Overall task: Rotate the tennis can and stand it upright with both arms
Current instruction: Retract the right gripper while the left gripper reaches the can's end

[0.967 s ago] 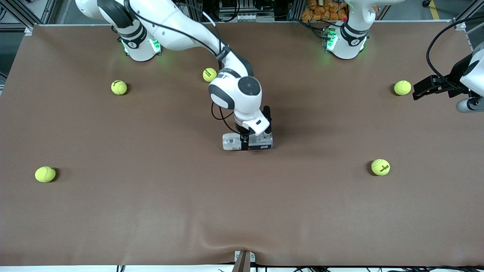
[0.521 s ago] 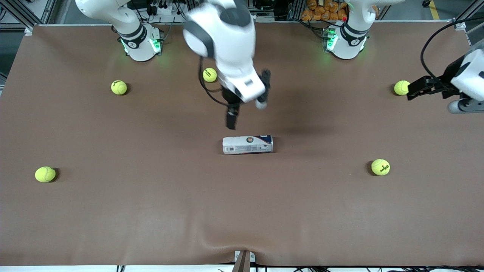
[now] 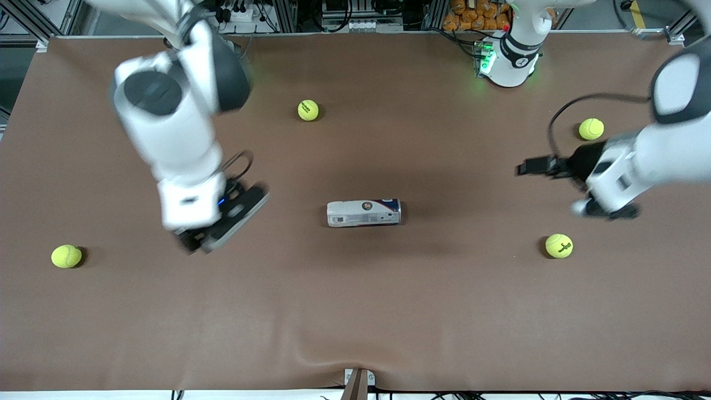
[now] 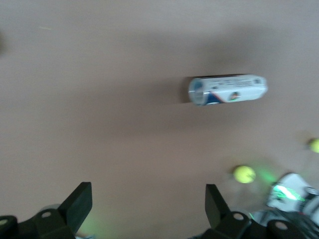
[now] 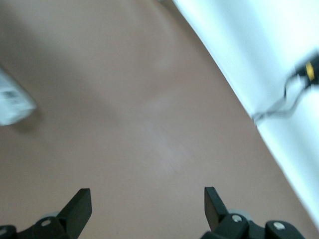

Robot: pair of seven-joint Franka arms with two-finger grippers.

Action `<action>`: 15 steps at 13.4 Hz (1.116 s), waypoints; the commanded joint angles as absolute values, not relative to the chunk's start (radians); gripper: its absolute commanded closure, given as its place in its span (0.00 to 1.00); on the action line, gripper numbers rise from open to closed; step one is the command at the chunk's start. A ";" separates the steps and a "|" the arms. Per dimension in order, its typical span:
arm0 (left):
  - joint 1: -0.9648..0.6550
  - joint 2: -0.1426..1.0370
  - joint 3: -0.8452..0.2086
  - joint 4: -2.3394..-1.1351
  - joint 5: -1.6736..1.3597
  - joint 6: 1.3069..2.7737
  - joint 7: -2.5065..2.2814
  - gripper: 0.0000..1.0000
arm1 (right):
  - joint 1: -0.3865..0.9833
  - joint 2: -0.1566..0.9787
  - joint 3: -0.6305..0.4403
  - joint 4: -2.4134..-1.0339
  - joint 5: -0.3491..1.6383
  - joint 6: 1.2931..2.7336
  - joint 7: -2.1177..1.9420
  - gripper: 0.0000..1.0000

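Tennis can (image 3: 364,213): lying on its side at mid-table (image 3: 355,311), touching neither gripper. Right gripper (image 5: 148,211): hanging over bare cloth at the can's nine o'clock in the front view, fingers (image 5: 79,204) standing wide apart, holding nothing. Left gripper (image 4: 148,211): hanging over the table at the can's three o'clock, fingers (image 4: 80,204) spread wide, empty. Five tennis balls (image 3: 308,110) are lying scattered around; that one is sitting at the can's eleven o'clock.
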State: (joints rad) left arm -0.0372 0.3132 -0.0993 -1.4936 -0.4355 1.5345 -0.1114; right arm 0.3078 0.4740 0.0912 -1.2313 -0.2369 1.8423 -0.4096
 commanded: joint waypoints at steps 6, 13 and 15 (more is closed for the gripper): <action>-0.210 0.494 -0.101 -1.695 -0.855 1.958 -0.089 0.00 | 0.138 0.474 0.109 -1.456 -0.204 1.833 0.002 0.00; -0.213 0.590 -0.100 -1.867 -1.289 2.034 0.234 0.00 | 0.048 0.264 0.107 -1.451 -0.104 1.461 0.072 0.00; -0.206 0.636 -0.100 -1.871 -1.400 2.034 0.349 0.00 | 0.029 0.192 0.107 -1.456 -0.080 1.424 0.071 0.00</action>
